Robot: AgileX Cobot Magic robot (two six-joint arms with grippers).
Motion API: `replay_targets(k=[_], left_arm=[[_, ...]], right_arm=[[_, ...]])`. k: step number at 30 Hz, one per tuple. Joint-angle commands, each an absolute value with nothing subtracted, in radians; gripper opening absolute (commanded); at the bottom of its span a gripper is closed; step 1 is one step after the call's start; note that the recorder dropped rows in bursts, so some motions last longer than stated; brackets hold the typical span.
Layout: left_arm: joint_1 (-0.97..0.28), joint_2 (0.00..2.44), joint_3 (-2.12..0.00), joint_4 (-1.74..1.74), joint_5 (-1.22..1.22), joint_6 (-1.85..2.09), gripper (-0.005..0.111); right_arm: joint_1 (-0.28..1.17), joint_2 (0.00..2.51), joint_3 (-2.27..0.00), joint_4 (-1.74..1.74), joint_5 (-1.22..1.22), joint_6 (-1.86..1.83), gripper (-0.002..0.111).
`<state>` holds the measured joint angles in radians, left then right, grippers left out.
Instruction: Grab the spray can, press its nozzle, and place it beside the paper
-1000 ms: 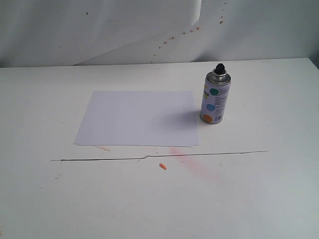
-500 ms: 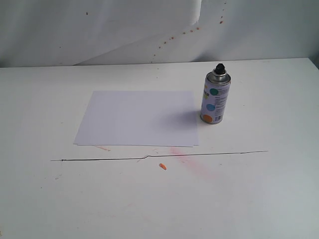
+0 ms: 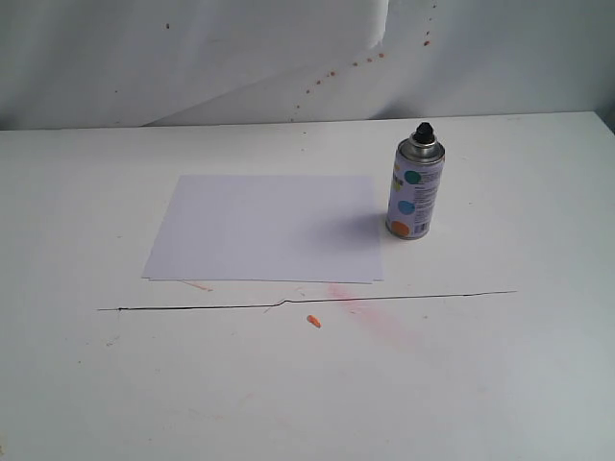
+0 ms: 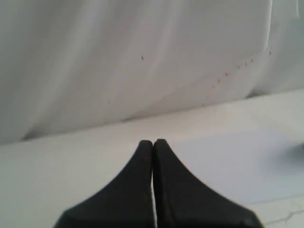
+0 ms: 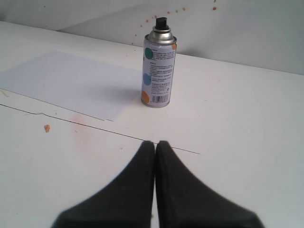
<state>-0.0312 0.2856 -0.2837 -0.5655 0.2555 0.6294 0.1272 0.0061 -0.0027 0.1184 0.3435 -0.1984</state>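
The spray can (image 3: pixel 415 190) stands upright on the white table, white with teal, blue and orange dots, its black nozzle (image 3: pixel 423 129) on top. It sits just right of the flat white paper (image 3: pixel 265 228). Neither arm shows in the exterior view. In the right wrist view the can (image 5: pixel 158 71) and nozzle (image 5: pixel 161 22) stand well beyond my right gripper (image 5: pixel 155 142), which is shut and empty, with the paper (image 5: pixel 66 81) alongside. My left gripper (image 4: pixel 153 141) is shut and empty above the table, with the paper (image 4: pixel 237 166) blurred beyond it.
A thin black line (image 3: pixel 307 301) runs across the table in front of the paper. An orange blob (image 3: pixel 313 322) and a pink smear (image 3: pixel 380 322) mark the surface near it. A creased white backdrop (image 3: pixel 240 58) with orange specks closes the far side.
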Motion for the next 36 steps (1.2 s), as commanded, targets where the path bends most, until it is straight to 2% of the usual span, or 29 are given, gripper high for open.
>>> replay_targets(k=[1, 9, 16, 21, 36], left_arm=[[0.027, 0.042, -0.280, -0.483, 0.266, 0.635, 0.000], [0.035, 0.000, -0.146, -0.467, 0.186, 0.522, 0.000], [0.035, 0.000, -0.005, 0.040, 0.192, -0.095, 0.000], [0.035, 0.000, 0.000, 0.016, 0.296, -0.100, 0.000], [0.035, 0.000, 0.000, 0.012, 0.314, -0.071, 0.000]], right_arm=[[0.127, 0.000, 0.000, 0.108, 0.344, -0.203, 0.000], [0.127, 0.000, 0.000, 0.108, 0.344, -0.203, 0.000], [0.127, 0.000, 0.000, 0.108, 0.344, -0.203, 0.000], [0.127, 0.000, 0.000, 0.108, 0.344, -0.201, 0.000], [0.127, 0.000, 0.000, 0.108, 0.342, -0.201, 0.000]])
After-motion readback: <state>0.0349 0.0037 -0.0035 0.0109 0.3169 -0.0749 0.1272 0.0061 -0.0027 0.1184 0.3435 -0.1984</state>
